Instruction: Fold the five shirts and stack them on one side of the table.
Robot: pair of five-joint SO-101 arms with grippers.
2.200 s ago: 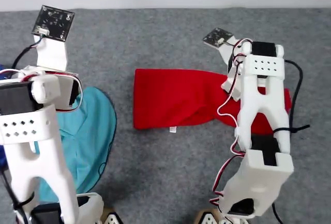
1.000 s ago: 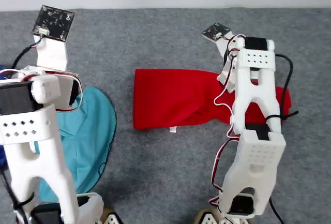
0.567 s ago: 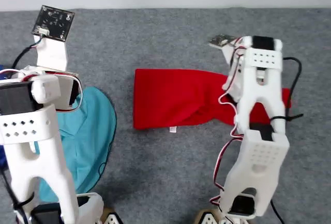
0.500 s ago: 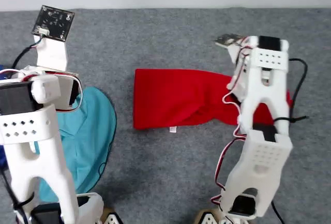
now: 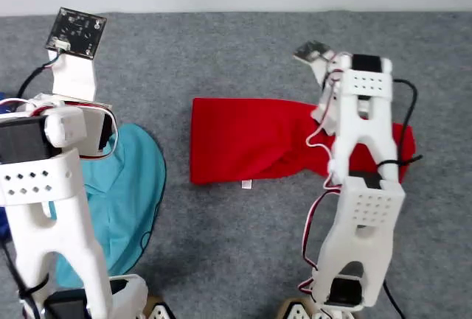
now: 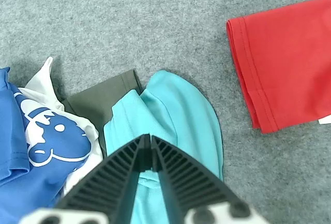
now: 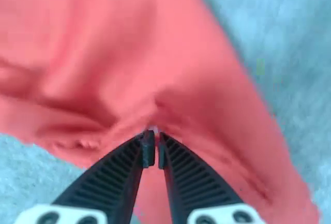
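At right: R hand [image 7: 151,140] clamped on red shirt [image 5: 251,142], shifted left | shirt unmoved | L hand [image 6: 151,144] together

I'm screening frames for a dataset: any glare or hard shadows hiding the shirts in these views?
High view: even light, no glare; just a thin shadow along the teal shirt's edge on the table. Left wrist view: flat light, the left pincer hides part of the teal shirt. Right wrist view: dark creases in the red shirt where the right pincer pinches it.

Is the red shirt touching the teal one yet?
No, the red shirt lies apart from the teal shirt, grey table showing between them.
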